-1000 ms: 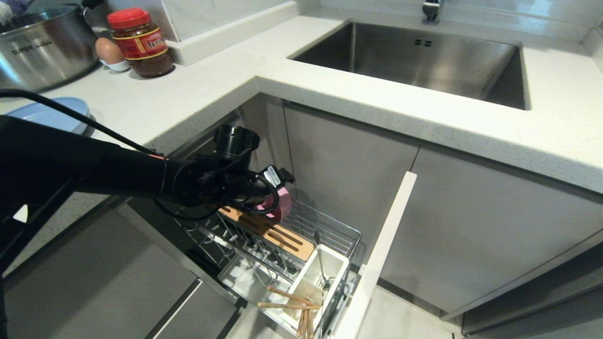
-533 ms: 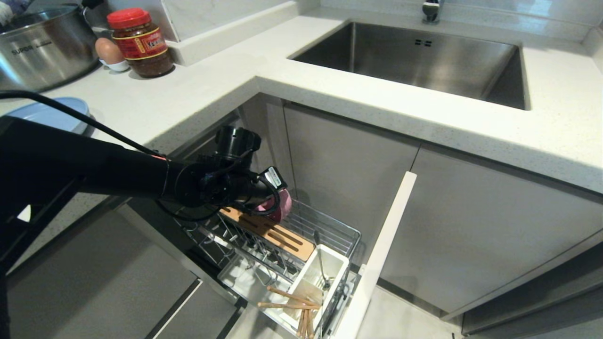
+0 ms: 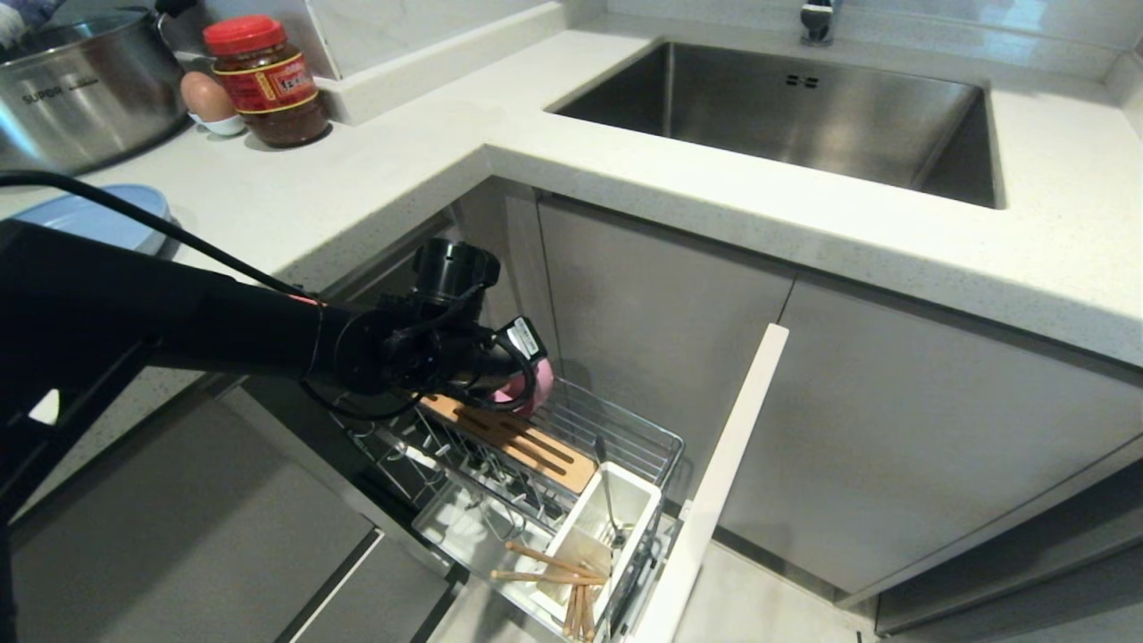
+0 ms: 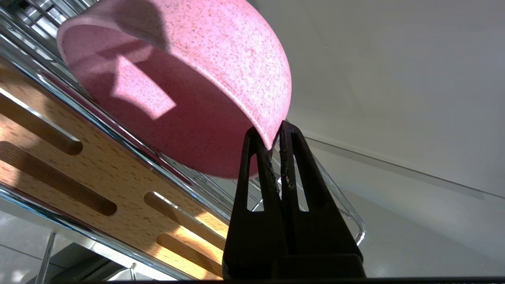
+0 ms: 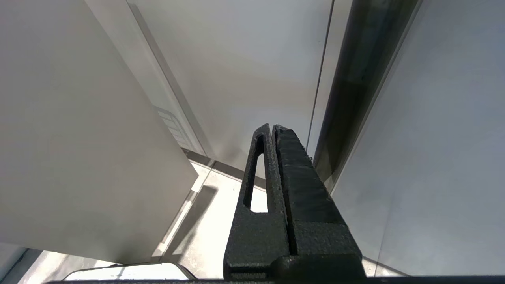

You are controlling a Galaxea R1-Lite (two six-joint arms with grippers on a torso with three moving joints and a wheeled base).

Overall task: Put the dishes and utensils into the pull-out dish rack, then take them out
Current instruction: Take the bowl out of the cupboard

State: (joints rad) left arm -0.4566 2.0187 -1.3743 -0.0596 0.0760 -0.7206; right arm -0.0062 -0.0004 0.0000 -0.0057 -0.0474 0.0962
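While the pink bowl (image 4: 177, 79) is leaning in the pull-out dish rack (image 3: 616, 438), left claw (image 4: 275, 136) pinching its rim, right claw (image 5: 272, 130) sitting closed, blue plate (image 3: 89, 219) lying on the desk (image 3: 357, 170)

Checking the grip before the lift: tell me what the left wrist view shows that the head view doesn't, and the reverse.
Left wrist only: the left pincer shut on the pink bowl's rim.
Head only: blue plate on the counter, chopsticks and metal utensil in the white cup, the sink.
Both: the bowl beside the slotted wooden strip in the wire rack.
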